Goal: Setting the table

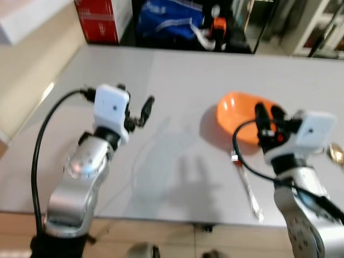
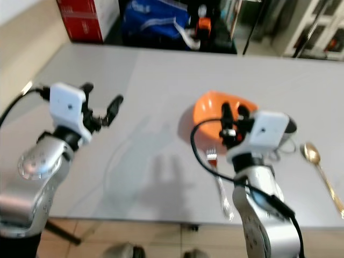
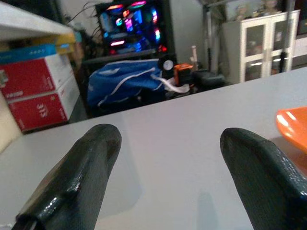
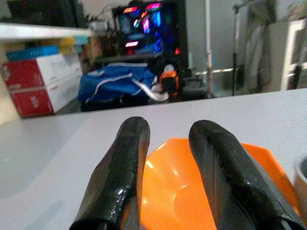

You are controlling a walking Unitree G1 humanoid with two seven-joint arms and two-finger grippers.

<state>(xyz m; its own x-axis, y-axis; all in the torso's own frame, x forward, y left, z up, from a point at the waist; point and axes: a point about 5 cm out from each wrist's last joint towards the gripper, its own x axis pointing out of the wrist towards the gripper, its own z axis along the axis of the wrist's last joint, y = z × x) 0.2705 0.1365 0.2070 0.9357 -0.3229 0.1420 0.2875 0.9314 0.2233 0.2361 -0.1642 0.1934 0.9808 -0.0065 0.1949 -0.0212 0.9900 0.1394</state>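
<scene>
a pale grey table [image 1: 177, 80] stretches ahead, seen from above, with both silver arms raised over its near edge. the left pincer [image 1: 135, 110] hovers above the bare left part of the table, its two black fingers [image 3: 76, 177] spread wide apart and holding nothing. the right pincer [image 2: 233, 121] is over the near rim of an orange bowl [image 1: 239, 110] that sits on the right half of the table; its fingers [image 4: 120, 177] stand close together with a narrow gap between them, gripping nothing, and the orange bowl shows through that gap. a silver fork [image 2: 220, 180] lies on the table just in front of the bowl, handle toward the near edge, beside the right arm. a gold spoon [image 2: 320, 172] lies further right, near the table's right side. beyond the far edge of the table are a red and white box [image 2: 83, 19] and a blue bag [image 2: 153, 21].
</scene>
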